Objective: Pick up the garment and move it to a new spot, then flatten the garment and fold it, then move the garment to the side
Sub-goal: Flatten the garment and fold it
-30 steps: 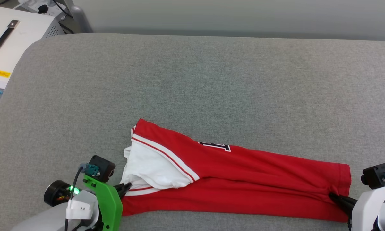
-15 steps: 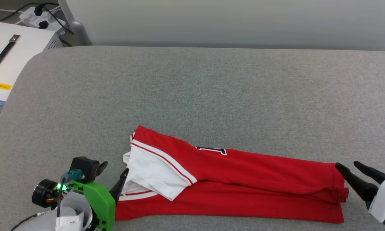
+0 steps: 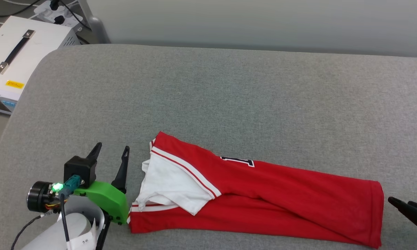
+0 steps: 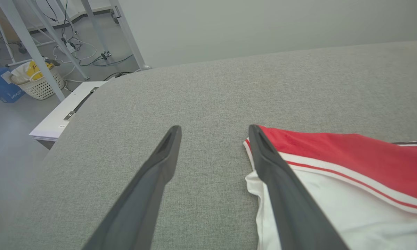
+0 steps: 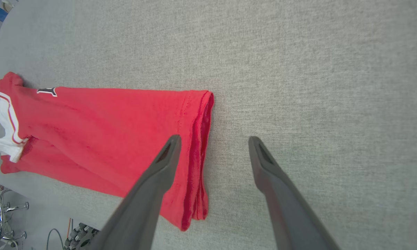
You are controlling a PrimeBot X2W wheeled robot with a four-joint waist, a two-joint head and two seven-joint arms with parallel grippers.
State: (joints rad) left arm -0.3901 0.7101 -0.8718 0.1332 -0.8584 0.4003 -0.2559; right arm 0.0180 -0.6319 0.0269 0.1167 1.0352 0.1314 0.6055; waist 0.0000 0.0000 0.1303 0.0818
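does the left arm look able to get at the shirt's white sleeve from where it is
Probably yes. The left claw is open, just beside the white sleeve at that end of the shirt, and nothing lies between them on the grey cushion.

The left gripper's (image 4: 214, 127) two long dark fingers stand spread wide over the grey woven-fabric surface (image 4: 212, 86), gripping nothing. The red soft T-shirt (image 4: 351, 152) with white sleeve and striped trim lies at the right (its edge just beside one finger). A white flat box (image 4: 60, 119) with a black handle sits off the surface's left edge.
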